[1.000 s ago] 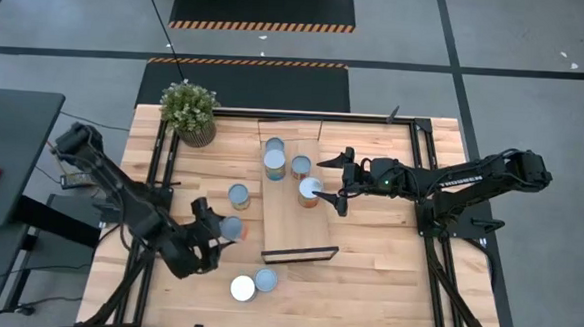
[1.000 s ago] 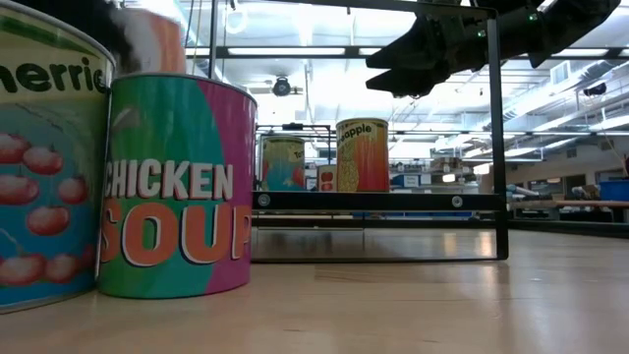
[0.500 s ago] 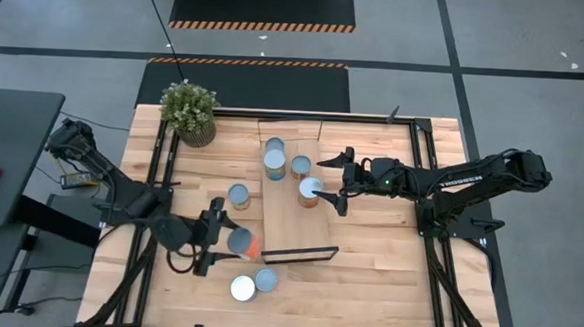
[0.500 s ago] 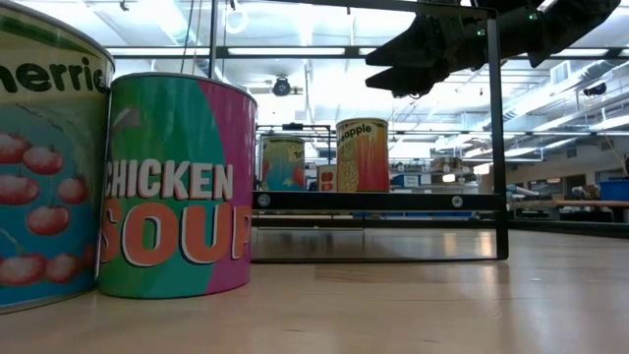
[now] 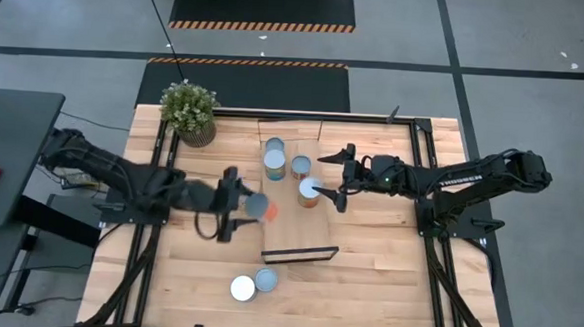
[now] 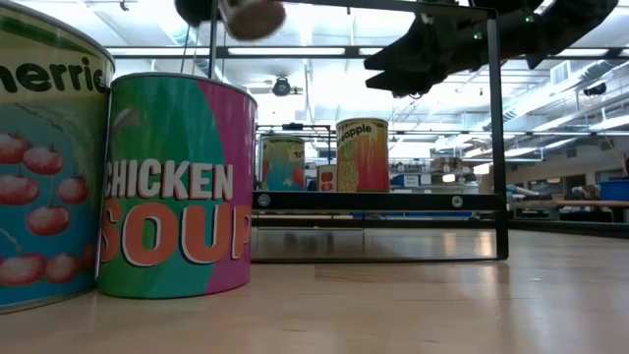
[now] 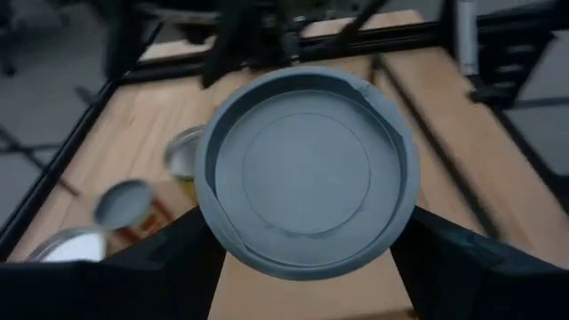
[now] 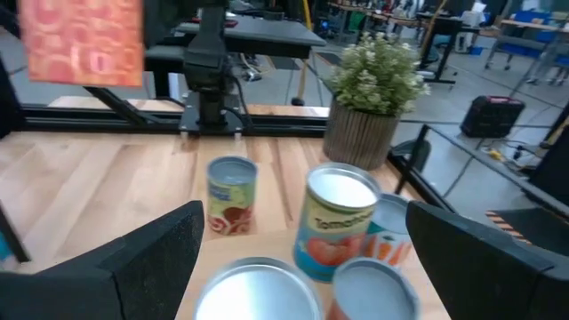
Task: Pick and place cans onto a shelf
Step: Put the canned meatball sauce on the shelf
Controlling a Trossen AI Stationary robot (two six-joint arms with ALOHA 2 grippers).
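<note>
My left gripper (image 5: 242, 205) is shut on a can (image 5: 260, 209) with an orange side, held in the air at the left edge of the shelf (image 5: 294, 224). The same can shows in the low view (image 6: 252, 16) and fills the left wrist view (image 7: 307, 169). Several cans stand on the shelf's far half (image 5: 274, 163). My right gripper (image 5: 339, 178) hovers open over the shelf's right edge, beside the nearest can (image 5: 311, 191). Another can (image 8: 231, 196) stands on the table to the left of the shelf. My left gripper pinches the can's round side wall (image 7: 208, 218) between its two fingers, one on each side. The fingers come nearly level from the table's left, slanting a little downward. The can is lifted clear and tipped over, its flat grey end (image 7: 307, 164) facing back toward the wrist.
Two more cans (image 5: 254, 285) stand on the table near its front edge, close to the low camera (image 6: 177, 187). A potted plant (image 5: 190, 110) sits at the far left corner. The shelf's black end frame (image 5: 299, 252) rises at its near end.
My left gripper has carried the can up and toward the far edge and the shelf, rolling its wrist on the way. The can has tipped further onto its side, and its orange wall still shows from above.
</note>
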